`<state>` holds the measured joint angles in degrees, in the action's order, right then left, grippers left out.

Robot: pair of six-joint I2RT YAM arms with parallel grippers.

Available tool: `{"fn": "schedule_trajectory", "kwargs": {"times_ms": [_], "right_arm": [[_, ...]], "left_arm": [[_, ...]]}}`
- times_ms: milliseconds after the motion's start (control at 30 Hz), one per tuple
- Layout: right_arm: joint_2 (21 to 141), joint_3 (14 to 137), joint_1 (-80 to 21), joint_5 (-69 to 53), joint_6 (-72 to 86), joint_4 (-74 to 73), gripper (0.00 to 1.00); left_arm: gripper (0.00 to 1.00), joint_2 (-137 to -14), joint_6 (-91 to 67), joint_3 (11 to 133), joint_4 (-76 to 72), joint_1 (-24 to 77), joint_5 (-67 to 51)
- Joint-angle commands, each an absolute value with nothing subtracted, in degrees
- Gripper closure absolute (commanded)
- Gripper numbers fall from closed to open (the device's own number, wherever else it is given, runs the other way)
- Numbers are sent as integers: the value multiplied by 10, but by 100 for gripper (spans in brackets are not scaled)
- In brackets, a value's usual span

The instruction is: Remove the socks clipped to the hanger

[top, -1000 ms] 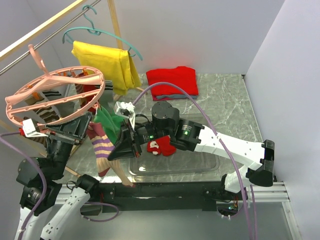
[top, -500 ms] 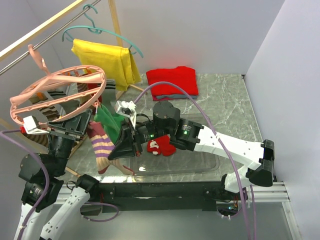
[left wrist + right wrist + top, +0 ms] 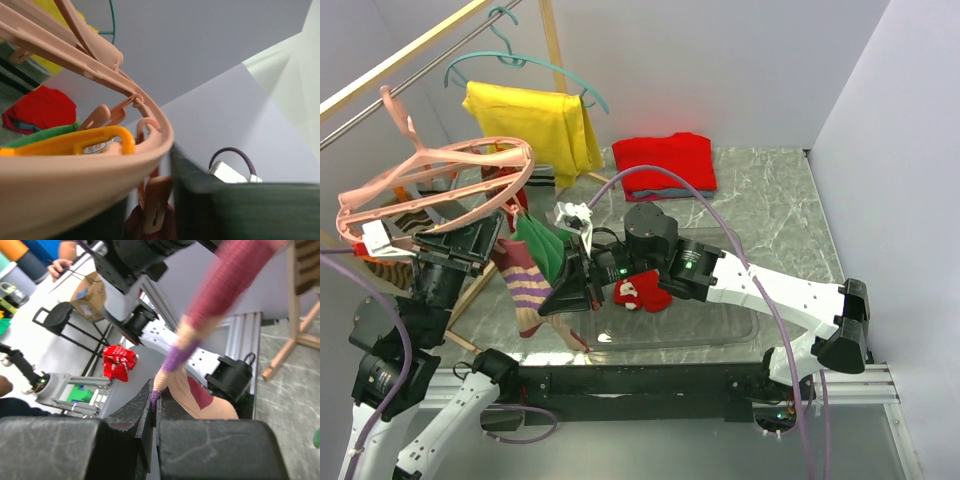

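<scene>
Socks like these are limp, light and stretchy, so I judge a steady pull beats a yank, gripping close under the clip.

Top view: the striped sock hangs from the hanger just ahead of my right gripper. I count one green sock above it, one red sock to the right of it in the tray, and one hanger over my left gripper.

Left wrist: the rim runs between my fingers, not clamped as far as I can judge. One pink clip dangles below.

Right wrist: I am pinching the striped sock's purple stripe.
</scene>
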<state>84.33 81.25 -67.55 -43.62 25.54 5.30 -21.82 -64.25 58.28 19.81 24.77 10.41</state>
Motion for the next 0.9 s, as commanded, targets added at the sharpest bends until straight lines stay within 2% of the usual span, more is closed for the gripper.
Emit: {"fn": "schedule_trajectory", "kwargs": {"times_ms": [0, 33, 167, 500, 867], "right_arm": [[831, 823, -677, -428, 233, 20, 100], [832, 828, -676, -422, 233, 17, 100], [850, 849, -675, -389, 233, -8, 100], [890, 872, -645, -370, 272, -2, 100], [911, 918, -634, -403, 301, 19, 99]], "left_arm": [[36, -233, -637, 595, 223, 247, 92], [21, -230, -627, 589, 222, 247, 81], [2, -217, -598, 580, 230, 247, 32], [4, -124, -534, 570, 339, 247, -40], [4, -35, -555, 497, 411, 247, -71]]}}
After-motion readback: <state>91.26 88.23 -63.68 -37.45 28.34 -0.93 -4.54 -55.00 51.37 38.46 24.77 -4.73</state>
